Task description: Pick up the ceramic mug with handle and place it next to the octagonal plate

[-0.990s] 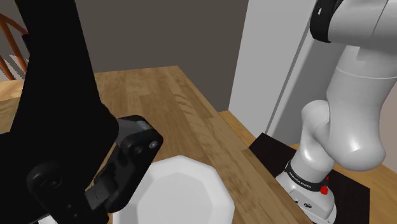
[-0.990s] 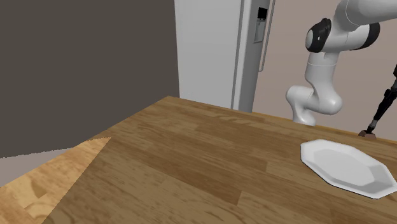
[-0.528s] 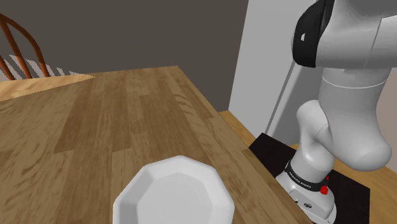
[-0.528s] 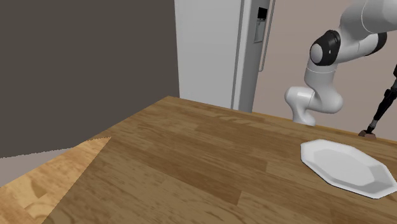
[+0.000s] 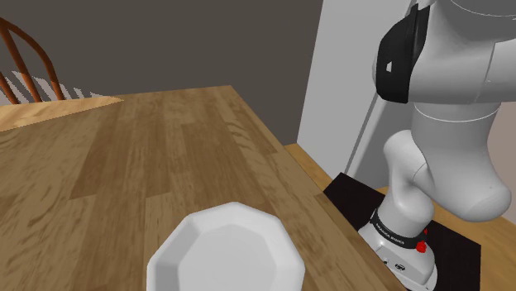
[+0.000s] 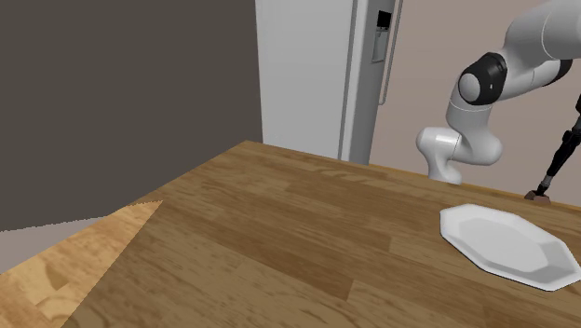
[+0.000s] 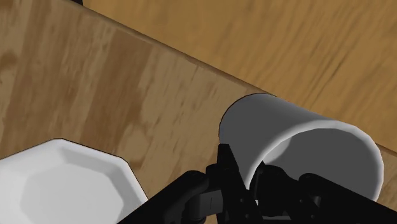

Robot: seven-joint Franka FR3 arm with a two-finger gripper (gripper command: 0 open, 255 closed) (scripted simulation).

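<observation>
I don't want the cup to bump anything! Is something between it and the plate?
Nothing visible is in the way. The claw grips the white mug by its wall, and only bare wooden table lies between it and the white octagonal plate.

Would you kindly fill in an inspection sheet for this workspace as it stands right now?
Surface: wooden table, plate near the edge by the stand.
Job's things: white octagonal plate lying flat on the table; white mug in the hand, near the table's edge in the wrist view, handle hidden.
Clutter: nothing seen.
Grippers: hand shut on the mug's wall, one finger outside and one inside.
Cables: nothing seen.
Surroundings: wooden chair at the table's far side, grey wall, white fridge, black stand under the arm.
</observation>
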